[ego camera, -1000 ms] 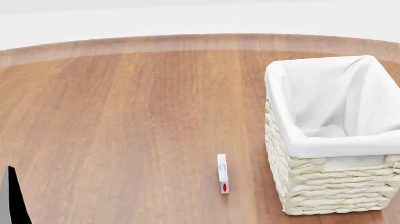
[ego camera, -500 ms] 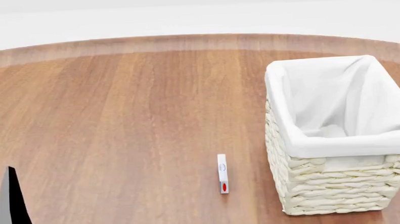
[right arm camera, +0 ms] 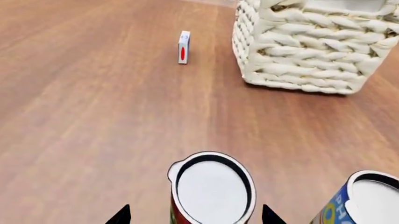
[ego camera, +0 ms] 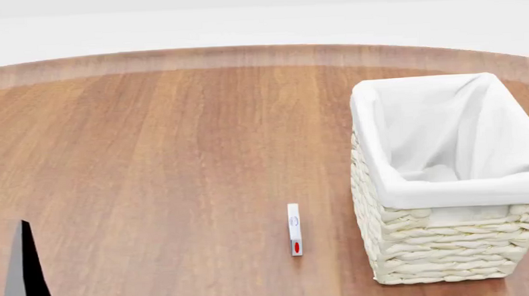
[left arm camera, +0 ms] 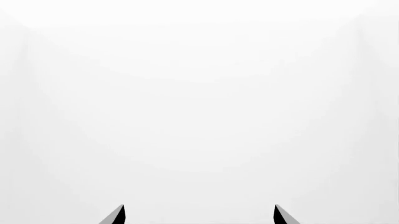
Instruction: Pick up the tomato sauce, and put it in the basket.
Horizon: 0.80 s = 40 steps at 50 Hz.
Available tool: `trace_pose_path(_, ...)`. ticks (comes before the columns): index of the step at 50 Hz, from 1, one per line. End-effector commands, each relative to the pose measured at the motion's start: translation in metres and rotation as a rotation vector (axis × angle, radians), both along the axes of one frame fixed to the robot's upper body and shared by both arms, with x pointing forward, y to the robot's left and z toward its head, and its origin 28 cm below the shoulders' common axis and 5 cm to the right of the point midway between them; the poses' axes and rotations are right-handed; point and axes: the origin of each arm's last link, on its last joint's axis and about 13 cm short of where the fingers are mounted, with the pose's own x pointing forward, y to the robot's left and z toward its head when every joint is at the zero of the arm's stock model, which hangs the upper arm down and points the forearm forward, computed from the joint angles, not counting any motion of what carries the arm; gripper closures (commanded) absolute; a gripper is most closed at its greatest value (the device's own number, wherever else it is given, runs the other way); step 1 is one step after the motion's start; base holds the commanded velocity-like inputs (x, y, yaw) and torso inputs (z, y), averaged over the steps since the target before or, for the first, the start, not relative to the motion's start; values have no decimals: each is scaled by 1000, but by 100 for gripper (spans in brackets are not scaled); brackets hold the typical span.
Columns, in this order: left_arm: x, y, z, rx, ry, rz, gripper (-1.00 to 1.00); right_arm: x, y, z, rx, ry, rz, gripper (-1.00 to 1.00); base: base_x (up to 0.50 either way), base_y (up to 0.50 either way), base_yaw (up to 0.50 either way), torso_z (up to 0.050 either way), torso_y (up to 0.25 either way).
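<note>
Since a second ago only the left arm's dark, pointed finger (ego camera: 24,275) has shifted in the head view, sitting a little lower and further from the picture's edge; nothing else has moved.

Smooth brown wood grain covers the round tabletop (ego camera: 176,158). On it stands the basket (ego camera: 444,180), rectangular, woven from thick cream wicker strands, with a soft white cloth liner folded over its rim. Just beside the basket, on the side toward the middle of the tabletop, a small thin white card with a red oval mark (ego camera: 294,229) stands on edge.

Neither can appears in the head view; the right wrist view alone shows them. There the tomato sauce (right arm camera: 212,189), a small cylindrical tin with a pale flat top inside a dark rim and a sliver of red label, stands upright on the wood, well apart from the basket (right arm camera: 315,46). It sits directly between the two dark fingertips of the right gripper (right arm camera: 194,215), whose jaws are spread wide on either side of the can without gripping it. A blue-and-yellow can (right arm camera: 365,200) stands close beside the tomato sauce.

From the left wrist only blank white shows beyond the left gripper (left arm camera: 198,214), its two tips set apart, holding nothing.
</note>
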Motion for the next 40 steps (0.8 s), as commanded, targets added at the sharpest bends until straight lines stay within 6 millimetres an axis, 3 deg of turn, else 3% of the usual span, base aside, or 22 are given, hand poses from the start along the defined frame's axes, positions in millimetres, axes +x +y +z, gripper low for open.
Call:
trace_pose_path(1,1,-1,-1,5,4,-3,-100,2,-2,-10,-7,10,-6,-100,0,0,0,0,0)
trace_pose_path(8,1,-1,-2,9,7,-1,-100,8,-1,-14,-16,1,-2,-100,0,0,0,0,0)
trace_pose_path(10,1,-1,-2,9,6,2,-100,10,-1,-7,-16,-8,2,-100,0,0,0,0,0)
trace_pose_path(11,2,-1,-2,8,7,4,-100,10,-1,-6,-14,-18,5,100,0,0,0,0,0)
trace_pose_path(31,0,-1,-3,13,12,5,-100,7,0,-15,-10,-8,13,100,0,0,0,0,0)
trace_pose_path(37,0,-1,-3,12,13,3,-100,16,-1,8,-23,-74,14,100,0,0,0,0,0)
trace_pose_path(40,0,0,-3,9,13,5,-100,22,-2,30,-35,-145,12,100,0,0,0,0,0)
